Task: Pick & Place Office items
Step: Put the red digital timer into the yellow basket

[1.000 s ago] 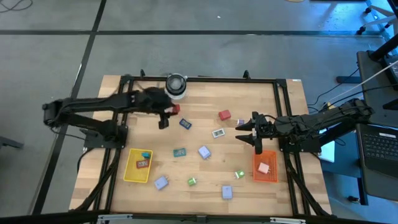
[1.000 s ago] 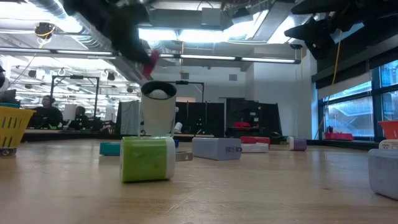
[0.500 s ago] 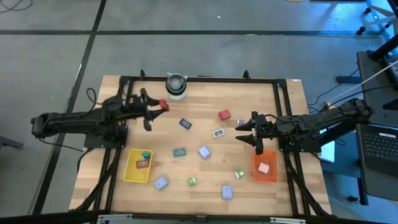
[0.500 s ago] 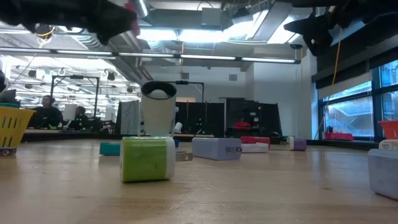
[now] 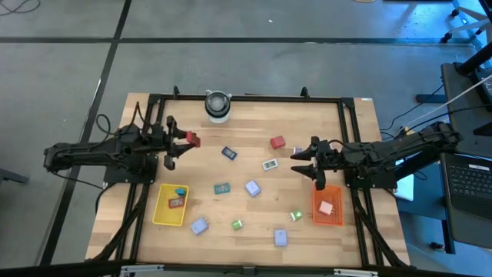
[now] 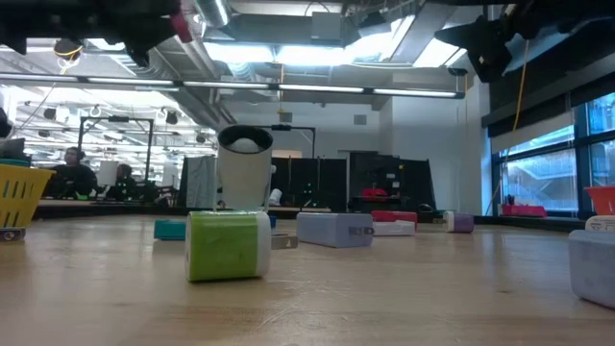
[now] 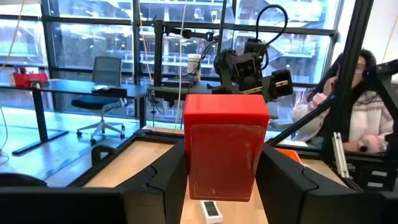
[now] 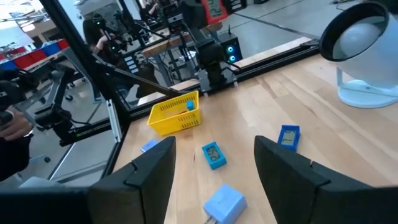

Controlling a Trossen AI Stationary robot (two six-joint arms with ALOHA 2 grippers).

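Note:
My left gripper (image 5: 187, 141) hovers over the table's far left part, shut on a red block (image 7: 225, 124), one of the office items. That block shows at the top left of the low view (image 6: 180, 24). My right gripper (image 5: 297, 162) hangs open above the table's right part, beside the red tray (image 5: 327, 206), with nothing between its fingers. Loose items lie flat on the tabletop: another red block (image 5: 277, 141), a blue one (image 5: 229, 153), a teal one (image 5: 222, 188), lavender ones (image 5: 252, 188) and green ones (image 5: 237, 224). My left gripper pinches the red block by two opposite sides (image 7: 191, 168), one finger (image 7: 165, 180) on each. The fingers lie about level and point toward the table's right edge. The block stands upright between them, lifted clear of the table.
A yellow tray (image 5: 158, 208) with two small items sits near the left front. The red tray holds a pink item (image 5: 326, 207). A white cylinder (image 5: 218, 105) stands at the far edge. A black frame rail (image 5: 254, 98) borders the table. A person (image 7: 367, 106) sits beyond the table's right side.
My left gripper has carried the red block from beside the white cylinder toward the table's left edge. It has tipped up from slanting downward to about level. The block stays in its hold, clear of the table.

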